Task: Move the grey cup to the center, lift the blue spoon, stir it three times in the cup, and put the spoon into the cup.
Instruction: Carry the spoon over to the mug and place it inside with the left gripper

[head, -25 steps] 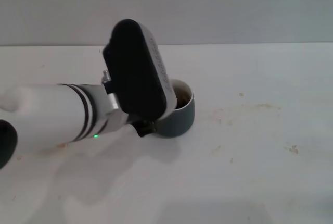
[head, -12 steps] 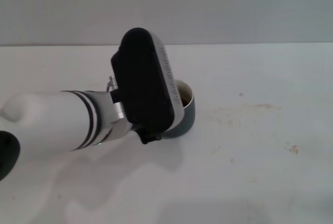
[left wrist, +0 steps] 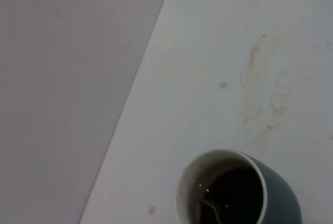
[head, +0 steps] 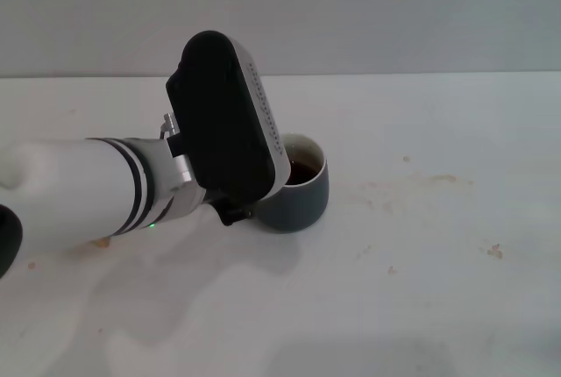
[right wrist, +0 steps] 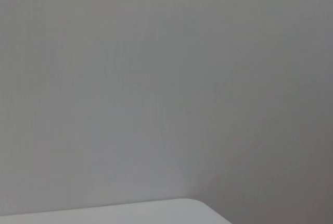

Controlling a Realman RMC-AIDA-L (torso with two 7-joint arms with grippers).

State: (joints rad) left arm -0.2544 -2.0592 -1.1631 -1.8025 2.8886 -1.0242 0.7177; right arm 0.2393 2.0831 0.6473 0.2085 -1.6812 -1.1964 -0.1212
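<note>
The grey cup [head: 302,197] stands on the white table near the middle, with dark brown liquid inside its cream rim. My left arm reaches in from the left, and its black wrist housing [head: 223,127] hangs over the cup's left edge. My left gripper [head: 233,213] is above the cup's left edge, mostly hidden under that housing. In the left wrist view the cup [left wrist: 278,195] shows from above. A thin grey metal part of the blue spoon [left wrist: 210,209] lies in the liquid; its blue handle is hidden. My right gripper is out of view.
The white table [head: 421,289] has faint brown stains [head: 421,182] to the right of the cup. A grey wall [head: 351,9] runs along the table's far edge. The right wrist view shows only wall and a table corner [right wrist: 171,211].
My left wrist swung right and down over the cup, then back left and up. More of the dark liquid shows now. The cup has stayed in place.
</note>
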